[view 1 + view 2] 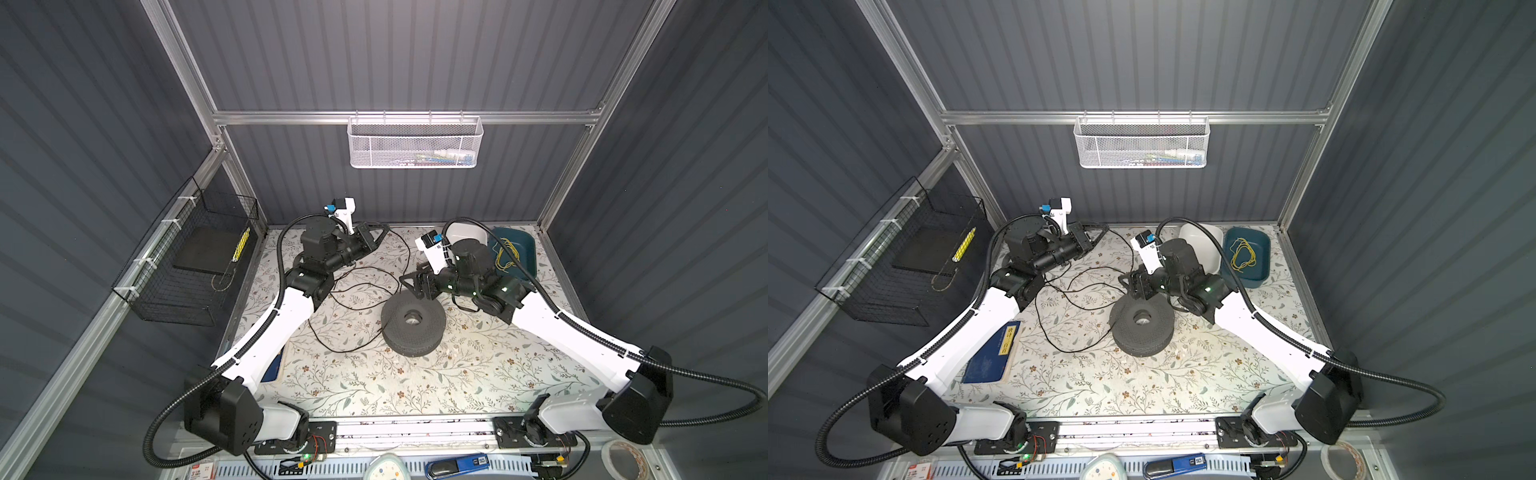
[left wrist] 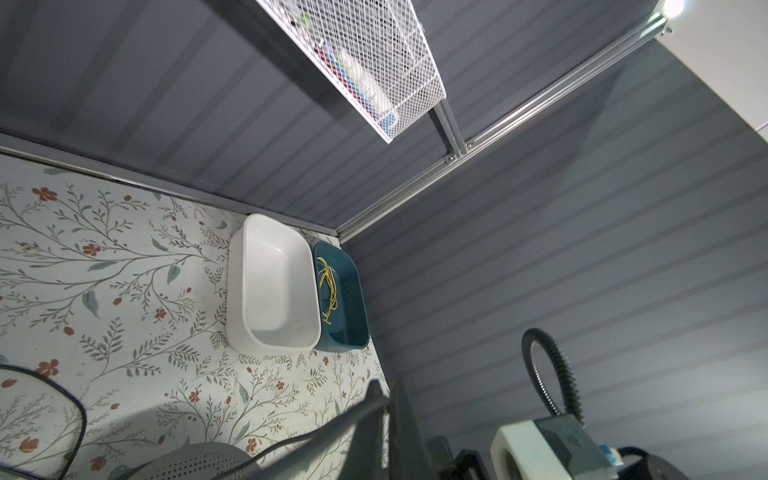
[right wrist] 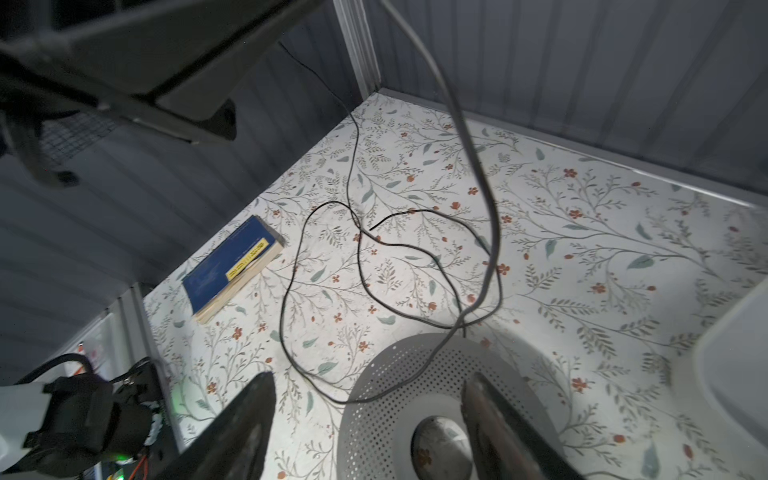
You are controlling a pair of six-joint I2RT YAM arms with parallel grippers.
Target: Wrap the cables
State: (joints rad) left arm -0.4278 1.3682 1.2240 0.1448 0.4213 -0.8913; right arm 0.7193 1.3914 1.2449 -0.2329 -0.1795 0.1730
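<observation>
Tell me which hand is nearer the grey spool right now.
Right. The right hand hangs open just over the far rim of the grey spool; the left hand, shut on the cable, is near the back wall, well apart from it.

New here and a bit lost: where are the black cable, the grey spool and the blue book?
black cable [image 3: 283, 320]: right wrist view, left bend of its loop.
grey spool [image 1: 395, 323]: a top view, perforated top face.
blue book [image 1: 991, 354]: a top view, its cover.

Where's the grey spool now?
In both top views the grey spool lies flat at the centre of the table, under the right gripper, black cable looped to its left.
</observation>
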